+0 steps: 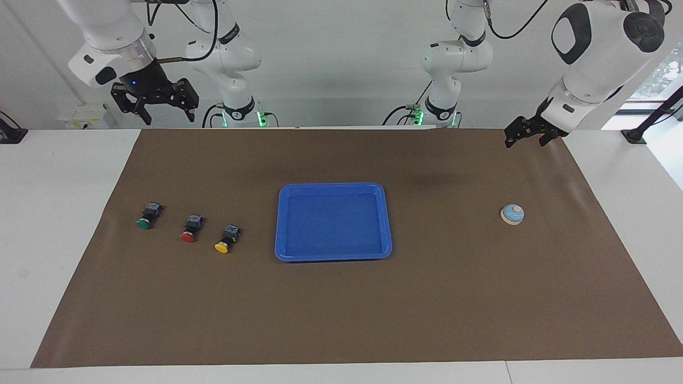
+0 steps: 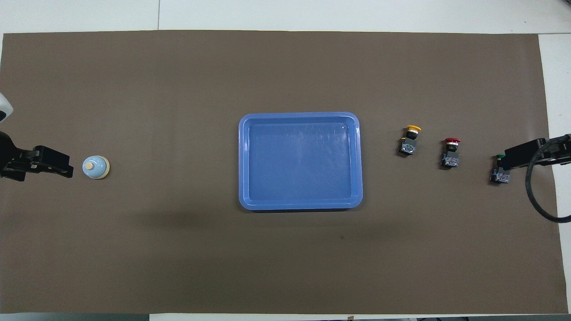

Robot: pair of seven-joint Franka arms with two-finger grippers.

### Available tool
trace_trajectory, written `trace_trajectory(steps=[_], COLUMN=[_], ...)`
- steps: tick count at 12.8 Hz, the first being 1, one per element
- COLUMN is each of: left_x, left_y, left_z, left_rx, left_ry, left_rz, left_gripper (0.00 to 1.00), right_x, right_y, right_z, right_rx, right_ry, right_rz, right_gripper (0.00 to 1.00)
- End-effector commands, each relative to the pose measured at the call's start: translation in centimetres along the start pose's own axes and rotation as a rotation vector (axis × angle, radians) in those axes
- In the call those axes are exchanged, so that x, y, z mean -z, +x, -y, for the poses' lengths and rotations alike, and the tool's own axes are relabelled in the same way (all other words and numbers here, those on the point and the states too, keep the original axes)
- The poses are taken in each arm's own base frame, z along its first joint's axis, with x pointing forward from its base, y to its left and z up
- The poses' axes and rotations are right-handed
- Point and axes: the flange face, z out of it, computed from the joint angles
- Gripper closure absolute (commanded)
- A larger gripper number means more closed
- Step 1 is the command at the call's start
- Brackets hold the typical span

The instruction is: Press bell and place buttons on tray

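Bell [image 1: 512, 214] resting on the brown mat [image 1: 341, 320] of the counter [image 1: 53, 213], toward the left arm's end, well apart from the blue tray [image 1: 283, 224] at the mat's middle. The tray is bare. Toward the right arm's end lie the three buttons in a row: the yellow button [image 1: 227, 238] closest to the tray, the red button [image 1: 190, 229] next, the green button [image 1: 148, 215] outermost. Each lies on its side, black body toward the robots and cap pointing away from them, so the long axis runs roughly across the row.

Left end effector [image 1: 525, 136] hangs in the air over the mat at its own end; its fingers are apart. The bell lies about as far from the robots as this end effector and almost straight below it, which makes the left arm plainly the nearer one for the press. The coming move, as judged, is a reach mostly straight down onto the pale knob on the bell's dome.

Right end effector [image 1: 163, 109] is raised over the mat at its own end, fingers spread apart and holding nothing. The green button is the closest to it, the yellow one the farthest. To grip a button across its body, the fingers would probably need to close along the row's direction.
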Motion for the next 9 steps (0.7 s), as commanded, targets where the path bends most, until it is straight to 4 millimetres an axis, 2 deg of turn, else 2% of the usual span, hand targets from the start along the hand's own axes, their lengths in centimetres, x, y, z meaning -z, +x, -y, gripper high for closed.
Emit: trace_trajectory(steps=[1,2,7,9], left_x=[-0.4,-0.6,-0.2,0.2], left_y=[1.0,1.2,0.9,0.7], left_z=[-0.1,-0.1,-0.9,-0.9], left_rx=[0.008,0.008,-0.013,-0.014], left_ry=[0.002,0.002,0.006,0.006], left_rz=[-0.004,-0.001,-0.012,-0.024], left_gripper=[0.0,0.0,0.0,0.0], right_x=[0.0,0.0,0.3,-0.7], right_y=[-0.7,-0.8,-0.8,-1.6], right_z=[-2.0,-2.7,-3.1,-3.3], right_rx=[-0.021,-0.036,-0.023,-0.03], right_ry=[0.013,0.013,0.013,0.016], right_rz=[0.01,0.008,-0.007,0.012], right_gripper=[0.0,0.0,0.0,0.0])
